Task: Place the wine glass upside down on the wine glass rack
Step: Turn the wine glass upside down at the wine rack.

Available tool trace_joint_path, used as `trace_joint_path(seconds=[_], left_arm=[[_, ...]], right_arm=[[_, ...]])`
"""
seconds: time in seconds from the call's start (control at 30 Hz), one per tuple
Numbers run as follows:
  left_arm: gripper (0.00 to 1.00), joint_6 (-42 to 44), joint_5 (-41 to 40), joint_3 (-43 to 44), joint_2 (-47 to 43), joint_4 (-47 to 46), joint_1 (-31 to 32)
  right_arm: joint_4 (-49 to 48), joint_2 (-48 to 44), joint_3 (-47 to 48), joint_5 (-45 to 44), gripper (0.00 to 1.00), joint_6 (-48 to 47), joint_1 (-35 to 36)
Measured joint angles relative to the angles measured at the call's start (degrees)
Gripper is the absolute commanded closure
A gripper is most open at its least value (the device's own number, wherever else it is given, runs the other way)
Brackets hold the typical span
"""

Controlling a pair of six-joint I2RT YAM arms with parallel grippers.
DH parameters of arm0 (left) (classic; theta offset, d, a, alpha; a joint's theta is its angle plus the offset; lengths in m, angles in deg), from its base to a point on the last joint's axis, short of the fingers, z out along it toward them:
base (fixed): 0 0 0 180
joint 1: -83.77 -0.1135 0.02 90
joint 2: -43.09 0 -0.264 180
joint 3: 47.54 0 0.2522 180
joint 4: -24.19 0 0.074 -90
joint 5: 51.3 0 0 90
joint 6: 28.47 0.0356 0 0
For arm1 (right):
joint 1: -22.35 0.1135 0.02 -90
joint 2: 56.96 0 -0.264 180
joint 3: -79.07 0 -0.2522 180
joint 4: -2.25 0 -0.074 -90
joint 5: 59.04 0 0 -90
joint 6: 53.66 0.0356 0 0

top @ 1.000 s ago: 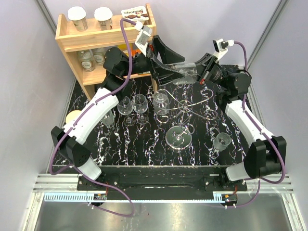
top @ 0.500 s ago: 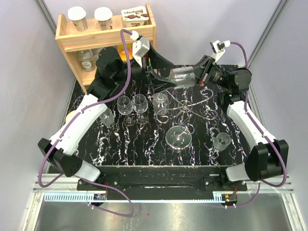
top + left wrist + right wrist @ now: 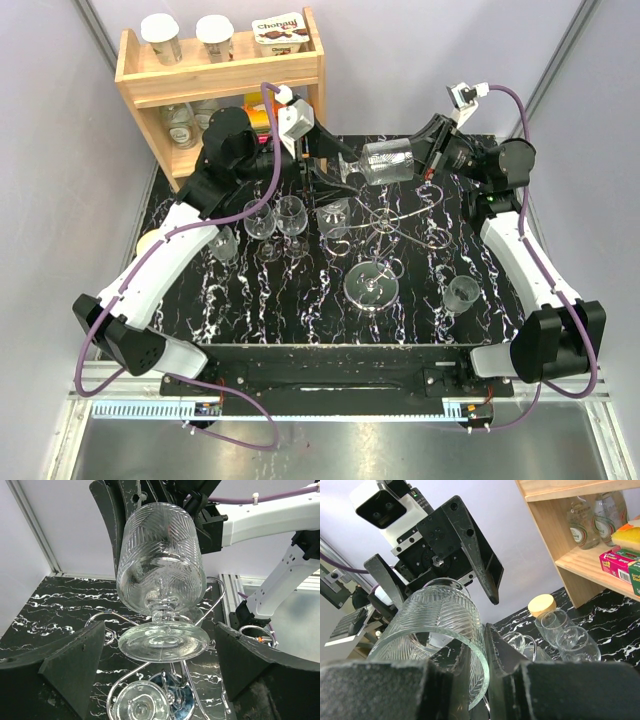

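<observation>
Above the black marbled table (image 3: 300, 310) and the silver wire wine glass rack (image 3: 395, 225), the right gripper (image 3: 422, 160) clamps the rim of the wine glass (image 3: 385, 162), which lies sideways in the air, its foot between the wide-spread fingers of the left gripper (image 3: 159, 626), not touching them.

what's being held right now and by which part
Right pincer holds the clear ribbed wine glass by its bowl rim; left pincer open, holding nothing.

Black marbled worktop (image 3: 300, 310) carries wine glass rack (image 3: 388, 224). Left of rack: cluster of glasses (image 3: 277, 218), tan lid (image 3: 152, 243) further out. Right of rack: one small glass (image 3: 460, 293).
</observation>
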Motion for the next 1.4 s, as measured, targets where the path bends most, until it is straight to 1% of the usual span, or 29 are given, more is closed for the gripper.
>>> trace_joint_path(seconds=[0.07,0.1,0.17,0.23,0.3,0.4,0.43,0.47,0.5,0.57,0.7,0.77,0.93,1.07,1.13,1.23,1.3,1.4], left_arm=[[0.21,0.2,0.1,0.0,0.0,0.1,0.0],[0.28,0.2,0.2,0.0,0.0,0.0,0.0],[0.36,-0.1,0.6,0.0,0.1,-0.1,0.0],[0.42,-0.3,1.2,0.0,0.2,-0.3,0.0],[0.53,-0.6,1.4,0.0,0.4,-0.5,0.0],[0.74,-0.7,1.7,0.0,0.5,-0.6,0.0],[0.83,-0.7,1.9,0.0,0.7,-0.7,0.0],[0.96,-0.7,2.0,0.0,0.7,-0.7,0.0],[1.00,-0.7,2.1,0.0,0.8,-0.6,0.0],[1.00,-0.7,2.2,-0.2,0.8,-0.6,0.0],[1.00,-0.7,2.6,-1.4,0.8,-0.7,0.0],[1.00,-0.7,2.7,-1.9,0.9,-0.7,0.1],[1.00,-0.9,2.8,-2.5,1.0,-0.4,0.1],[1.00,-0.9,2.7,-2.5,1.2,-0.4,0.1],[1.00,-0.9,2.7,-2.5,1.3,-0.4,0.1],[1.00,-1.0,2.7,-2.3,1.9,-0.2,0.1],[1.00,-1.1,2.7,-2.3,2.3,0.0,0.1],[1.00,-1.1,2.8,-2.2,2.5,0.5,0.1]], right_arm=[[0.6,0.0,0.0,0.2,0.97,-0.3,0.0],[0.8,-0.1,0.0,0.3,0.97,-0.5,0.0],[1.0,-0.2,0.0,0.6,0.97,-0.7,0.0],[1.1,-0.3,0.0,0.7,0.97,-1.1,0.0],[1.4,-0.4,0.0,0.8,0.97,-1.4,-0.1],[2.1,-0.6,-0.1,1.0,0.96,-1.8,-0.2],[2.4,-0.7,-0.1,0.9,0.95,-2.1,-0.2],[2.9,-0.8,-0.1,1.0,0.92,-2.5,-0.2],[3.5,-0.9,-0.1,1.0,0.87,-3.0,-0.3],[5.3,-1.2,-0.2,1.2,0.82,-4.5,-0.3],[10.6,-2.4,-0.2,2.1,0.68,-8.9,-0.6],[14.2,-3.0,-0.2,3.2,0.63,-12.5,-0.7],[22.3,-3.5,-0.1,5.1,0.57,-20.8,-1.2],[28.5,-3.5,0.0,5.6,0.55,-27.2,-1.4],[31.3,-3.5,0.1,5.6,0.50,-30.1,-1.4],[35.6,-3.5,0.7,5.4,0.46,-34.4,-1.4],[38.3,-3.6,1.4,5.4,0.42,-37.0,-1.6],[41.8,-3.6,2.3,5.1,0.40,-40.6,-1.7]])
